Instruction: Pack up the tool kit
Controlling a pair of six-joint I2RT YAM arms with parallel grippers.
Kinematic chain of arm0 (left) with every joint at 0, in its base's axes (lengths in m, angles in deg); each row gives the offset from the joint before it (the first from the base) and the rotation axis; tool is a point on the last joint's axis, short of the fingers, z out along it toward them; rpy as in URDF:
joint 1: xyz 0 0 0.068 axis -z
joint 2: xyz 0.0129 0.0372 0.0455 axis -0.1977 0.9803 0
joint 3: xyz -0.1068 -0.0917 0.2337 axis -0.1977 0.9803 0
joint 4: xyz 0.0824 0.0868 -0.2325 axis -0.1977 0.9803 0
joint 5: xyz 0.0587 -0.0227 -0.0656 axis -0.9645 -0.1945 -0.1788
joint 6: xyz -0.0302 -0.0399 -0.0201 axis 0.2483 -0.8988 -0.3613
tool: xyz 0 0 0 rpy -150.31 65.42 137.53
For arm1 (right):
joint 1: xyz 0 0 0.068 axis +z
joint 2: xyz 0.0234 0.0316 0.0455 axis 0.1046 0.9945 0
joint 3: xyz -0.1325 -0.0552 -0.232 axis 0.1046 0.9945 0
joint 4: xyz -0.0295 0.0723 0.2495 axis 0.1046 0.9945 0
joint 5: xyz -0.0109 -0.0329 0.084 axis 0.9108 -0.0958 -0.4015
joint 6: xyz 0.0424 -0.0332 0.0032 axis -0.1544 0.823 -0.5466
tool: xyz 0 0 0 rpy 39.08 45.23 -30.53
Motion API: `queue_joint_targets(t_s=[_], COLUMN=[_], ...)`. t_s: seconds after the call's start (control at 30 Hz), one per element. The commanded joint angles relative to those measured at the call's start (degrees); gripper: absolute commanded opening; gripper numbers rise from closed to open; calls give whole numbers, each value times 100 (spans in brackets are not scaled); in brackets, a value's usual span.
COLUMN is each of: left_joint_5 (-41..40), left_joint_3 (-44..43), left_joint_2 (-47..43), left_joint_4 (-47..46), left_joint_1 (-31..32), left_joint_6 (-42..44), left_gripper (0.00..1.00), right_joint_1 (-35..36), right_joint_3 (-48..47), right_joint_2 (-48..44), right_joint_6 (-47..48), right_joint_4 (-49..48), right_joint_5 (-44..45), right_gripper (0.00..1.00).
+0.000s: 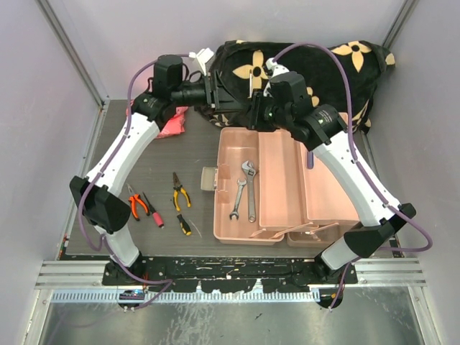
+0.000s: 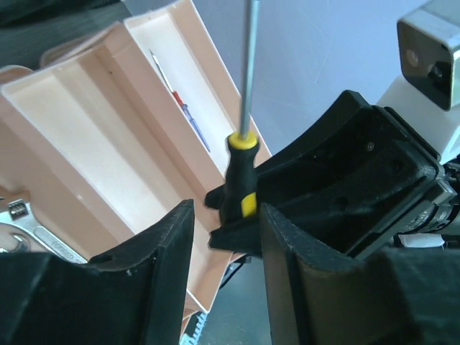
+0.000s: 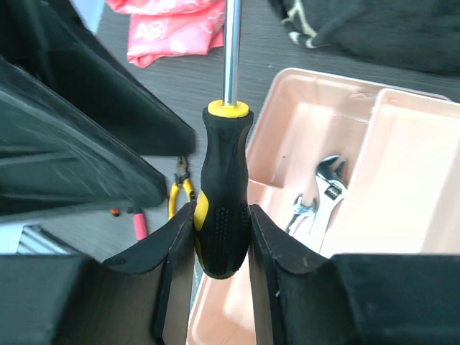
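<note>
- My right pincer point(image 3: 221, 215) is clamped on the handle of the screwdriver point(image 3: 224, 172), which hangs in the air near the far edge of the toolbox point(image 1: 282, 180). A weak grip could let it slip.
- My left pincer point(image 2: 226, 210) stands open just beside it. If I close in carelessly, the two could collide.
- If dropped, it might strike the wrenches point(image 1: 249, 188) or the bench point(image 1: 194, 151).

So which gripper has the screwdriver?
The right gripper: it is shut on the black-and-yellow handle of the screwdriver. The left gripper faces it, open and holding nothing.
</note>
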Motion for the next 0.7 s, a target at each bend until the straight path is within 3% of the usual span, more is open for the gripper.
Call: queue_joint_targets(t_s=[0.0, 0.17, 0.3, 0.37, 0.67], left_joint_5=[-197, -435, -1151, -1672, -2661], left_joint_3=[30, 147, 257, 378, 1489], left_joint_2=[-328, -363, -408, -468, -1074], left_joint_4=[-205, 51, 1363, 2010, 3056], left_joint_1=[-410, -1073, -1539, -1707, -1990], left_joint_6=[-141, -190, 729, 1247, 2363], left_gripper=[46, 52, 51, 49, 48], right_joint_1=[-53, -311, -1531, -1887, -2500], right_joint_3=[-340, -661, -1421, -1420, 217], right_joint_2=[-361, -308, 240, 399, 17], right_joint_6=[8, 145, 459, 744, 1254], right_joint_4=[160, 904, 2804, 3307, 3080], right_joint_5=[784, 1383, 1630, 1875, 1825], right_gripper=[1, 1, 2, 4, 3])
